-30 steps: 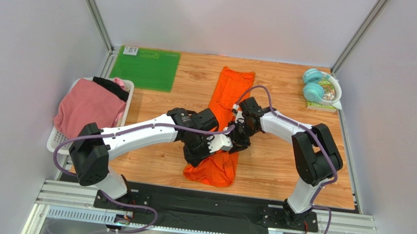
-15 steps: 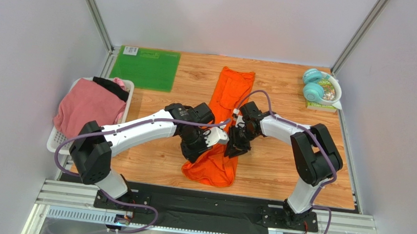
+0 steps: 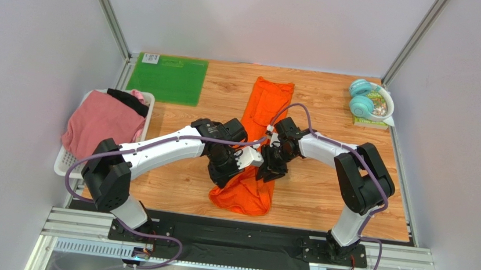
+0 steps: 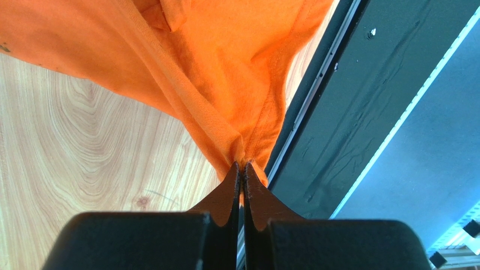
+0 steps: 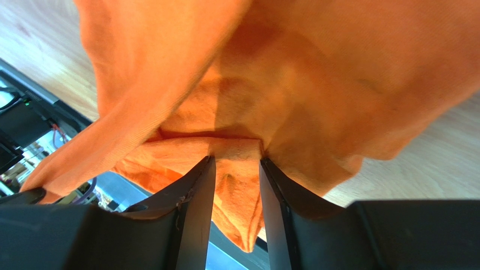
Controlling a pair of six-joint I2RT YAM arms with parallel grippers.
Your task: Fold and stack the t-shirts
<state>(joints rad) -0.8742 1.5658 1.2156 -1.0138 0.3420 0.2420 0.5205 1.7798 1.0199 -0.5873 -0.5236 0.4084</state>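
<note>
An orange t-shirt (image 3: 266, 101) lies as a long narrow strip down the middle of the table, its near end bunched and lifted. My left gripper (image 3: 248, 159) (image 4: 242, 164) is shut on a pinch of the orange t-shirt (image 4: 225, 67), which fans out from the tips. Right beside it, my right gripper (image 3: 264, 171) (image 5: 236, 157) has its jaws apart, with a loose fold of the orange t-shirt (image 5: 239, 191) hanging between them. A pink t-shirt (image 3: 102, 122) and a black one (image 3: 127, 101) lie in a white basket (image 3: 62, 157) at the left.
A flat green mat (image 3: 168, 78) lies at the back left. Teal headphones (image 3: 362, 99) rest on a green book at the back right. The black base rail (image 3: 233, 237) runs along the table's near edge, just below the shirt's near end.
Both grippers have stayed close together over the shirt's near part and barely moved. The right gripper's jaws have widened a little around the cloth. The left stays shut on it.
</note>
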